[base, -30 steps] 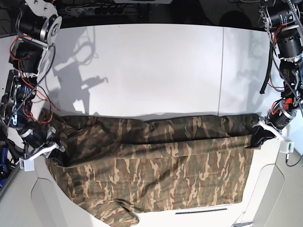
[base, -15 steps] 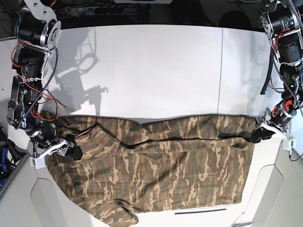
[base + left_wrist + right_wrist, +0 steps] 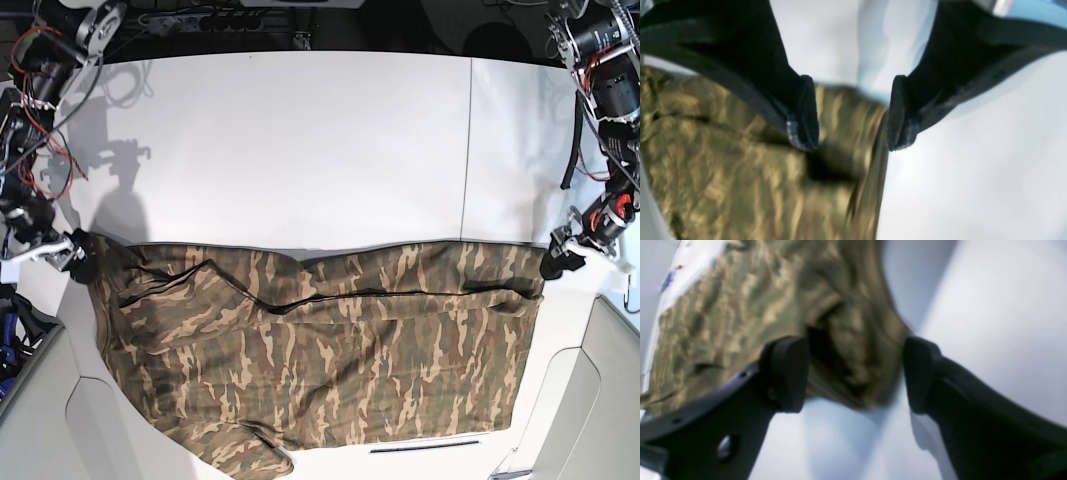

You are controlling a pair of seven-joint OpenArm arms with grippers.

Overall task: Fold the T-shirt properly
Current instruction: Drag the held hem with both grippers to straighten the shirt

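The camouflage T-shirt (image 3: pixel 320 350) lies flat on the near half of the white table (image 3: pixel 300 140), with a folded layer along its far edge. My left gripper (image 3: pixel 553 262) hovers at the shirt's right corner, jaws apart. In the left wrist view it (image 3: pixel 851 130) is open and empty, with the T-shirt (image 3: pixel 723 160) blurred below its left finger. My right gripper (image 3: pixel 82 258) sits at the shirt's left corner. The right wrist view shows it (image 3: pixel 855 376) open too, the T-shirt (image 3: pixel 756 300) lying beyond its fingertips with no grip on it.
A seam (image 3: pixel 468 150) runs front to back through the table's right part. Grey curved panels (image 3: pixel 90 430) flank the near edge on both sides. Cables and dark gear (image 3: pixel 200 18) line the left and right sides.
Both grippers opened and let go of the near edge of the shirt's folded layer, then drew back outward to its corners. The lifted fold settled flat onto the table.
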